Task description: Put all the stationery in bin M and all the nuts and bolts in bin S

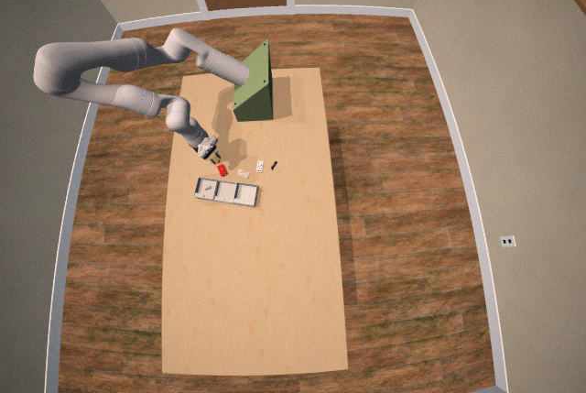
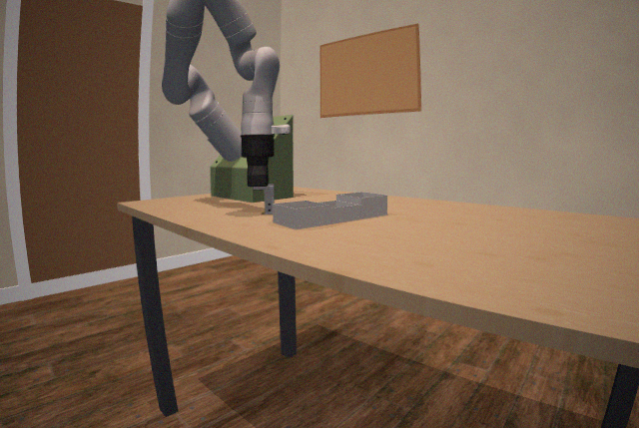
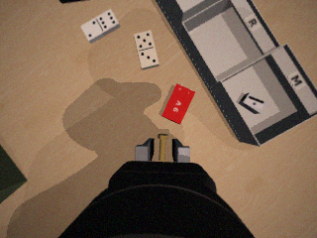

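My gripper (image 3: pixel 162 146) hangs low over the table, fingers half apart and open. A small brass bolt (image 3: pixel 162 146) lies between the fingertips, with a small gap on each side. A red battery marked 9V (image 3: pixel 177 103) lies just ahead of the fingers. The grey row of bins (image 3: pixel 243 69) stands to the right; I can read the labels R and M, and the third bin runs out of view. Bin M (image 3: pixel 269 101) holds a small black and white thing (image 3: pixel 250 102). In the top view the gripper (image 1: pixel 215 158) is behind the bins' (image 1: pixel 227 191) left end.
Two white dominoes (image 3: pixel 100 25) (image 3: pixel 147 49) lie beyond the red battery. A small black thing (image 1: pixel 273 165) lies further right of them. A tall green block (image 1: pixel 255 83) stands at the table's far end, behind the arm.
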`<state>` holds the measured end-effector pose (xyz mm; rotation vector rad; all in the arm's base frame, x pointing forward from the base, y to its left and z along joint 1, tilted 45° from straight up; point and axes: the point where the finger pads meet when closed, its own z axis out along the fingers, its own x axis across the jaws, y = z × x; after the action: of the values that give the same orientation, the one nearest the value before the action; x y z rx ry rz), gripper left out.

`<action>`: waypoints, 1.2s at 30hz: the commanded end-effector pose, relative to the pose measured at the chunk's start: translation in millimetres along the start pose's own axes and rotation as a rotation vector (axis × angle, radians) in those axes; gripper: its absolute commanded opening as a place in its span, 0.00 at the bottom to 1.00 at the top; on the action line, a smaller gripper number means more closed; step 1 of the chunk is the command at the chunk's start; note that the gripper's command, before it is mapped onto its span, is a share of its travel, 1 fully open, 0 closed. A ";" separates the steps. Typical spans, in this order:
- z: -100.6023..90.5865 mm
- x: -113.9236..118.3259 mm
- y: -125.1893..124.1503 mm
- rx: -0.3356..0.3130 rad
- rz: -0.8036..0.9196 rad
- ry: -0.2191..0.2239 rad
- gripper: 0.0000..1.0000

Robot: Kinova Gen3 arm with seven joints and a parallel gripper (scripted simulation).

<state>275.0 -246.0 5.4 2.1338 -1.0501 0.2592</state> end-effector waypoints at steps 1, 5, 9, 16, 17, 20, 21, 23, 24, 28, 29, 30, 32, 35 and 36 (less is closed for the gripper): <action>2.5 -2.0 1.8 -0.005 -0.002 -0.003 0.59; 2.5 -2.0 1.7 -0.005 -0.002 -0.003 0.59; 2.5 -1.9 1.5 -0.005 -0.002 -0.003 0.59; 2.5 -1.4 1.0 -0.005 -0.002 -0.003 0.00; 2.5 -1.4 1.0 -0.005 -0.002 -0.003 0.00; 2.5 -1.4 1.0 -0.005 -0.002 -0.003 0.00; 2.5 -1.4 1.0 -0.005 -0.002 -0.003 0.00; 2.5 -1.4 1.0 -0.005 -0.002 -0.003 0.00; 2.5 -1.4 1.0 -0.005 -0.002 -0.003 0.00; 2.5 -1.4 1.0 -0.005 -0.002 -0.003 0.00; 2.5 -1.4 1.0 -0.005 -0.002 -0.003 0.00; 2.5 -1.4 1.0 -0.005 -0.002 -0.003 0.00; 2.5 -1.4 1.0 -0.005 -0.002 -0.003 0.00; 2.5 -1.4 1.0 -0.005 -0.002 -0.003 0.00; 2.5 -1.4 1.0 -0.005 -0.002 -0.003 0.00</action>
<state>272.5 -247.5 3.3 2.1307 -1.0497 0.2505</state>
